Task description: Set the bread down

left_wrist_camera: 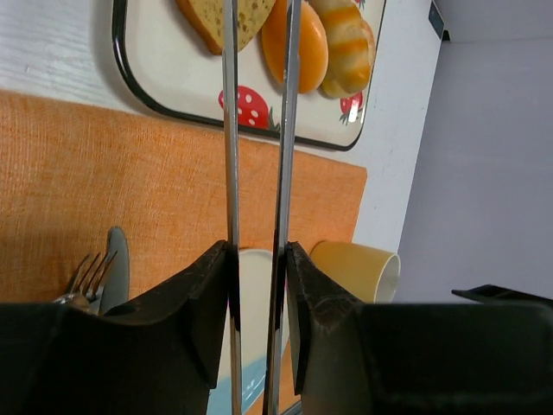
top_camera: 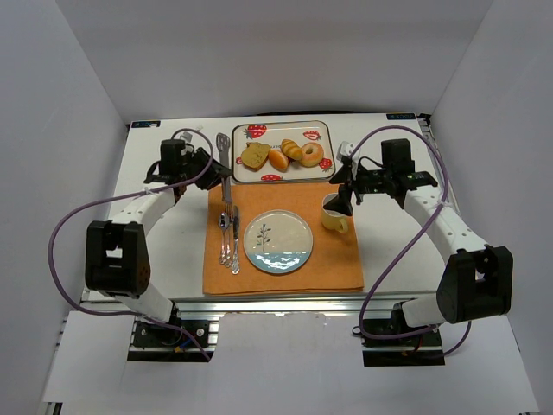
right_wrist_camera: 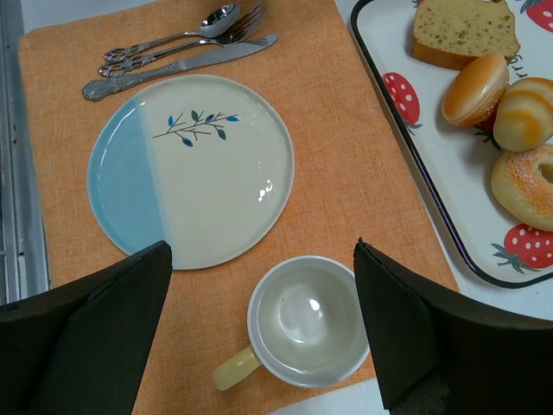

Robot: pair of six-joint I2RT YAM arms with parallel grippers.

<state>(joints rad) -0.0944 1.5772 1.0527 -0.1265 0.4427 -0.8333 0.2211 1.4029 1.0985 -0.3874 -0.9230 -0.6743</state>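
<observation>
Little was done: the bread [top_camera: 278,157] lay on the tray [top_camera: 276,130] at the worktop's far edge, the plate [top_camera: 277,242] bare. The left gripper [left_wrist_camera: 257,285] was clamped on tongs [left_wrist_camera: 231,130] pointing toward it; the right gripper [right_wrist_camera: 261,259] gaped wide, empty, above the cup [right_wrist_camera: 307,322]. No writing was legible.

Bread slice [top_camera: 255,156] (leftmost) — golden, lying flat — on the strawberry tray [top_camera: 285,131].

Spread fingers [right_wrist_camera: 86,337] flank a mug [right_wrist_camera: 307,320] beside the plate [right_wrist_camera: 190,169] on the mat [right_wrist_camera: 346,173].
</observation>
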